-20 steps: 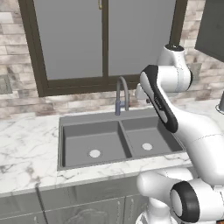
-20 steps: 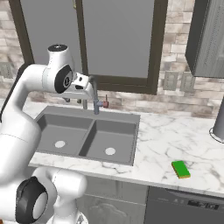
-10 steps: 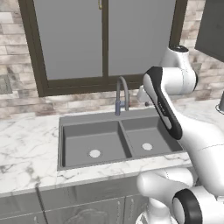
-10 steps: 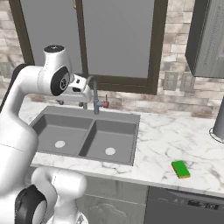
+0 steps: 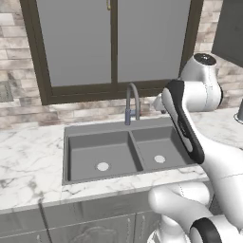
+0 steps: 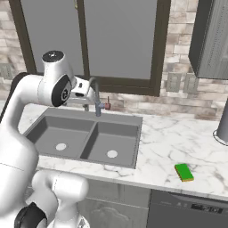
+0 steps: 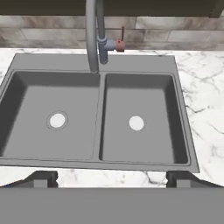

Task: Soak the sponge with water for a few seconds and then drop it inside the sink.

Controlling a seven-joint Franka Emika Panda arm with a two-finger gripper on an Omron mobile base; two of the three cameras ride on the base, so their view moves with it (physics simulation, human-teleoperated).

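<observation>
The sponge, green on top with a yellow layer, lies flat on the marble counter well to the right of the sink. The dark grey double-basin sink lies straight below my gripper, a pale drain in each basin. My two fingertips stand far apart with nothing between them, so the gripper is open. In the right base view the hand hovers high beside the arched faucet. No water is visible at the spout. In the left base view the sink and faucet sit left of my arm.
A red-tipped lever sticks out to the right of the faucet's base. A tall grey vessel stands at the counter's far right. A dark-framed window and a brick wall rise behind the sink. A dishwasher front sits under the sponge's stretch of counter.
The jaws have stayed open. The arm's upper joint has swung a little to the right. The hand stays by the faucet, and the sponge has not moved.
</observation>
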